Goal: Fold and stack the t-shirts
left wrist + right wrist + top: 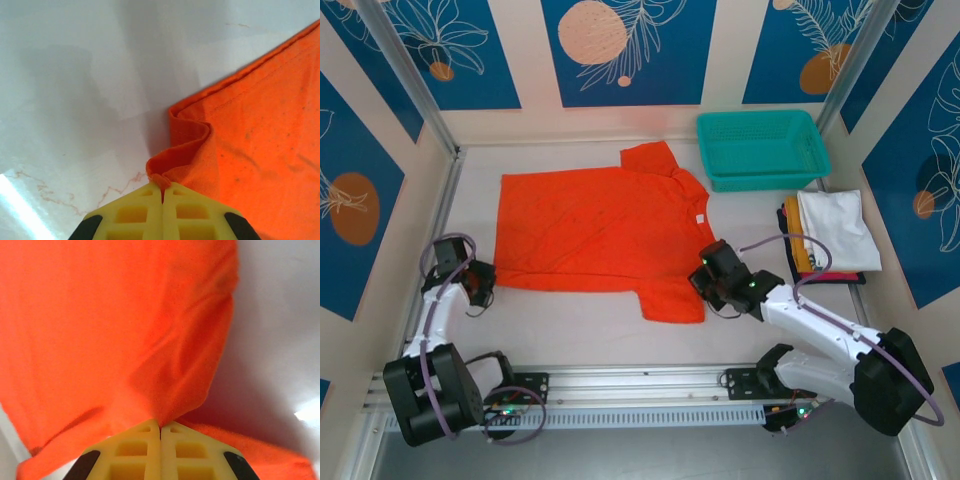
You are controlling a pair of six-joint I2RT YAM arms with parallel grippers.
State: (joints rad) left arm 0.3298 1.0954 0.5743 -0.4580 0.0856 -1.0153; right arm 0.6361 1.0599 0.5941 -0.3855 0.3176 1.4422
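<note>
Garment: a plain bright orange-red cloth t-shirt [595,235] lies spread flat on the pale table [570,325], left of centre, with its collar end toward the right and one sleeve toward the far side, one toward the near side.
Left pincer: the left pincer [161,187] has its yellow fingers [135,212] pressed together on a small bunched fold at the near-left hem corner of the t-shirt; from above, the left pincer [482,287] sits at that corner.
Right pincer: the right pincer [160,424] is closed on a raised ridge of the orange cloth; from above, the right pincer [702,283] meets the t-shirt beside the near sleeve. Whether it grips sleeve or shoulder seam cannot be told at this close range.
Folded stack: a pile of folded t-shirts [835,228], white topmost with mustard-yellow, red and dark edges, lies at the right of the table, apart from the orange garment.
Basket: a teal plastic mesh basket [765,180] stands just beyond the pile, at the far right.
</note>
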